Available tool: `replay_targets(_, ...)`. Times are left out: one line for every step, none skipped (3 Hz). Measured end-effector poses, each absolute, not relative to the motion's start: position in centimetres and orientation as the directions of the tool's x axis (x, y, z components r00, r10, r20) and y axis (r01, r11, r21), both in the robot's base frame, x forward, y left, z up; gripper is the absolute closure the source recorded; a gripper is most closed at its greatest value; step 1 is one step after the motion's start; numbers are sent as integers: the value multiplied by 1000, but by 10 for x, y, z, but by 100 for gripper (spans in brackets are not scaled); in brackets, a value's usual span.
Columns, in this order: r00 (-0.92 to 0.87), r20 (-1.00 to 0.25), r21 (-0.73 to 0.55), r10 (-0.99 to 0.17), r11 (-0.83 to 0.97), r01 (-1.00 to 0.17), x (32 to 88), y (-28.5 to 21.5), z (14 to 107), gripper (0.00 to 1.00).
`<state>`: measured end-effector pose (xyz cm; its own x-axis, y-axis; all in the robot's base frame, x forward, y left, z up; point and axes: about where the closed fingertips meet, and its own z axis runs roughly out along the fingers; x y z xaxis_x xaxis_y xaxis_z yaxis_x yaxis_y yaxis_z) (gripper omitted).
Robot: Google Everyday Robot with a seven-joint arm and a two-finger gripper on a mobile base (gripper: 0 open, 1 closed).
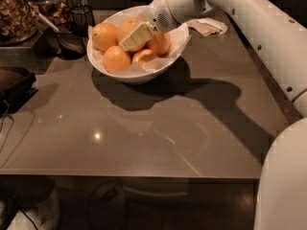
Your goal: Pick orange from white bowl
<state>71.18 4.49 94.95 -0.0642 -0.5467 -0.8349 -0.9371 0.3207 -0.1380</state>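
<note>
Grasping step: the gripper (136, 36) rests on the orange (127, 25) at 12 o'clock in the bowl (139, 76). I cannot tell whether the jaws are clenched. The next move calls for a firm hold, then a lift.

We take this for a kitchen: a grey countertop (144, 133), a jar of dried food (14, 13) at ten o'clock, a white bowl (139, 74) of oranges (116, 59) at twelve, the gripper (136, 36) over them.
</note>
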Motion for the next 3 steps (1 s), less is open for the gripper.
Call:
replay_targets(-68,-832,-123,-551,301,-946,711,51,942,22)
replay_targets(-67,-832,-123,-551,301,-946,711,51,942,41)
replay_targets(-65,-835,-122,-547,298,-947,711,53,942,64)
